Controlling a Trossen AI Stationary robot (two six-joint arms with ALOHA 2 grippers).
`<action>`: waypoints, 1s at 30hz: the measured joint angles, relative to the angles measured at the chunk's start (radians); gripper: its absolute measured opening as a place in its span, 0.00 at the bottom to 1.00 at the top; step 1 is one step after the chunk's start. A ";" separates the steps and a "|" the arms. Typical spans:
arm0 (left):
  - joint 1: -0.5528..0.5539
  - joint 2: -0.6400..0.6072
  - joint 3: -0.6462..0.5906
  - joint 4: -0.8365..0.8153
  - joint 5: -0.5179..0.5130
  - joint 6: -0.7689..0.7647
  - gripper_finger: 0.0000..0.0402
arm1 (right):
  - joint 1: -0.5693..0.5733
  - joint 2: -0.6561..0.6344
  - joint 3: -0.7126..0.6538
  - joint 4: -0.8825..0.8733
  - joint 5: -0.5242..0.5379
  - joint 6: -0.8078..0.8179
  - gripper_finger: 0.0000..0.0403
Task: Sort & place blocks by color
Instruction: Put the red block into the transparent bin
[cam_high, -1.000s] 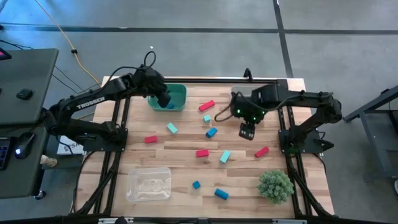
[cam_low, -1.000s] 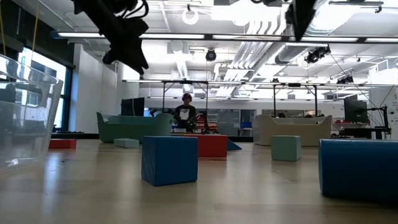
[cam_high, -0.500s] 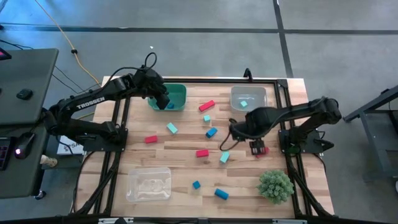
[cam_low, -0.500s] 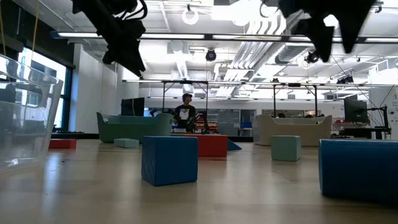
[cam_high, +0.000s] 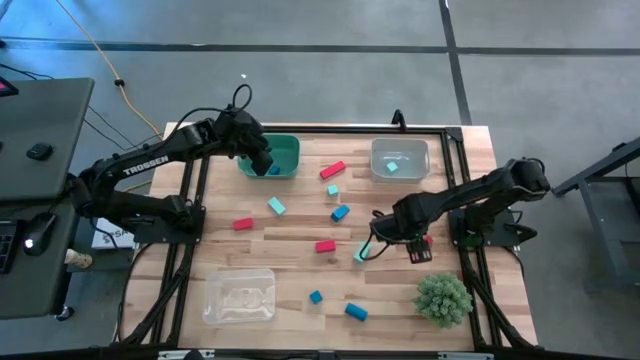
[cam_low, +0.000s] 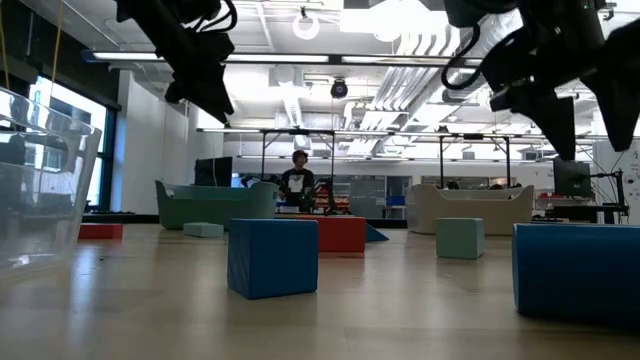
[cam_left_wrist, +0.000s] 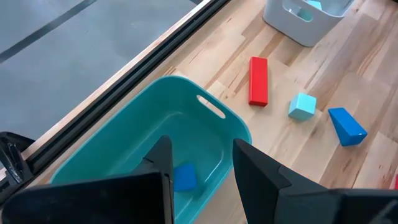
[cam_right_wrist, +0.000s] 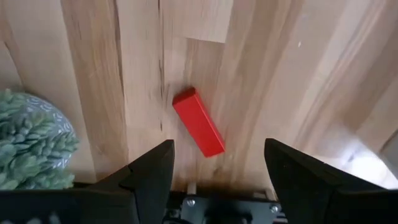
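Note:
Red, blue and light teal blocks lie scattered on the wooden table, among them a red bar, a teal cube and a blue block. My right gripper points down, open, its fingers still above a red bar that lies flat on the wood, without touching it. My left gripper hangs open above the teal bin at the far left. A blue block rests on that bin's floor.
A clear bin at the far right holds a teal block. Another clear bin stands near the front left. A spiky green plant ball sits just on the near side of my right gripper. A person shows far off in the room.
My right gripper has gone from beside the far right bin toward the table's near edge and down, rolling its wrist, and now stands low over the red bar at the right. The blocks have stayed where they were.

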 joint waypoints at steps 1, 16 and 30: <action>0.000 0.000 0.000 0.002 0.000 0.000 0.22 | 0.001 0.000 -0.012 0.018 -0.006 0.000 0.60; 0.000 0.000 0.000 0.005 0.000 -0.004 0.22 | 0.046 0.000 -0.204 0.159 -0.081 0.000 0.60; 0.000 0.000 0.000 0.005 0.000 -0.004 0.22 | 0.067 0.020 -0.277 0.211 -0.005 0.010 0.60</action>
